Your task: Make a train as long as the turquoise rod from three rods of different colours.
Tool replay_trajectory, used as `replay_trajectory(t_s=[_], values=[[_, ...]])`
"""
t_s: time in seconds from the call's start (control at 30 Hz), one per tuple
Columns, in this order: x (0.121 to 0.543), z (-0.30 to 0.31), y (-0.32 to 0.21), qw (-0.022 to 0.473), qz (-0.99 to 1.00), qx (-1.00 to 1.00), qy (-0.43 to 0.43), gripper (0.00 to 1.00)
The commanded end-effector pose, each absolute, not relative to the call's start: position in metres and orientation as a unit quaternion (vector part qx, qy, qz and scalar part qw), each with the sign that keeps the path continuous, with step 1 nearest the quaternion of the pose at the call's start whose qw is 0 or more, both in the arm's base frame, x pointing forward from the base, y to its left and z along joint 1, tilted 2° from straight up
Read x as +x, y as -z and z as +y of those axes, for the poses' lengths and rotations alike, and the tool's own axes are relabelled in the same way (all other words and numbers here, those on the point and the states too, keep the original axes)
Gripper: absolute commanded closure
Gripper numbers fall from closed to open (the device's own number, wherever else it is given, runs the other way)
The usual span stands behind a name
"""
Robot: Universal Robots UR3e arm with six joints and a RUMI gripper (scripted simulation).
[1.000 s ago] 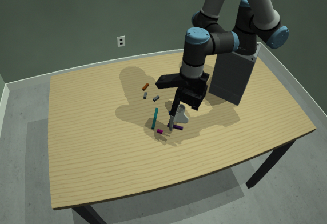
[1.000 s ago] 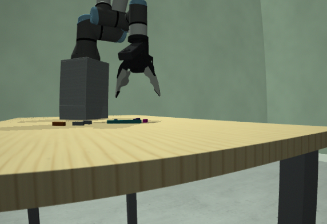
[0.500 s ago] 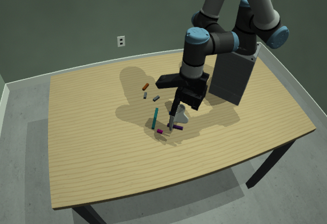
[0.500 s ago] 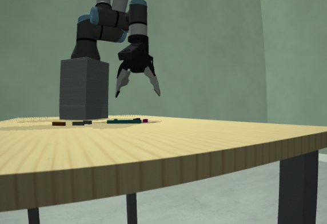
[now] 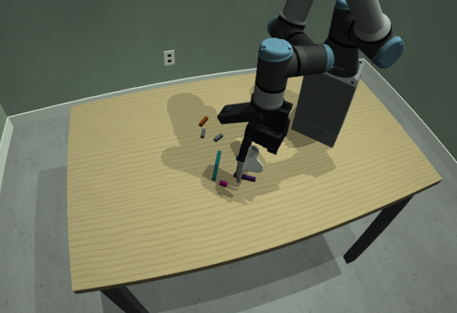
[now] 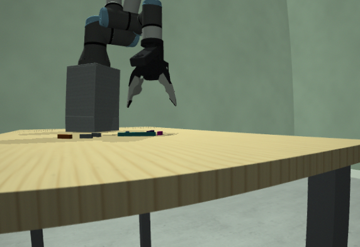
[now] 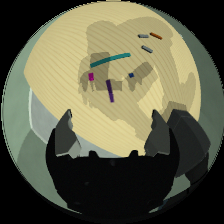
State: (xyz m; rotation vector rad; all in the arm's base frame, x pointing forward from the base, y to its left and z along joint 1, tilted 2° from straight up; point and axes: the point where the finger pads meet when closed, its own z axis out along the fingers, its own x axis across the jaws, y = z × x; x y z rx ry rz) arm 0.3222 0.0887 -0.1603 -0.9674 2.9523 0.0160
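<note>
The turquoise rod (image 5: 216, 165) (image 6: 136, 134) (image 7: 110, 60) lies flat. The magenta rod (image 5: 223, 184) (image 6: 160, 133) (image 7: 91, 76) lies near one end of it. The purple rod (image 5: 248, 178) (image 7: 110, 91) lies apart, partly behind a finger in the top view. The small blue rod (image 7: 131, 75) is mostly hidden by a finger in the top view. Two grey rods (image 5: 203, 133) (image 5: 218, 137) (image 7: 143, 36) (image 7: 147, 49) lie separately, near the orange rod (image 5: 204, 121) (image 6: 65, 136) (image 7: 156, 36). No rods lie end to end. My gripper (image 6: 151, 105) (image 7: 111, 109) is open and empty, high above the table.
The wooden table (image 5: 160, 225) (image 6: 220, 155) carries all the rods. The arm's grey base block (image 5: 325, 107) (image 6: 92, 99) stands at the table's back right in the top view. Arm shadows fall across the rods.
</note>
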Motion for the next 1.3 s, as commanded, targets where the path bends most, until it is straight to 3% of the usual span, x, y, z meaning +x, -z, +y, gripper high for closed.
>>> replay_trajectory(t_s=[0.0,1.27], values=[[0.323,0.089,0.16,0.018,0.95,-0.311,-0.005,0.0],[0.332,0.066,0.16,0.018,0.935,-0.355,-0.004,0.0]])
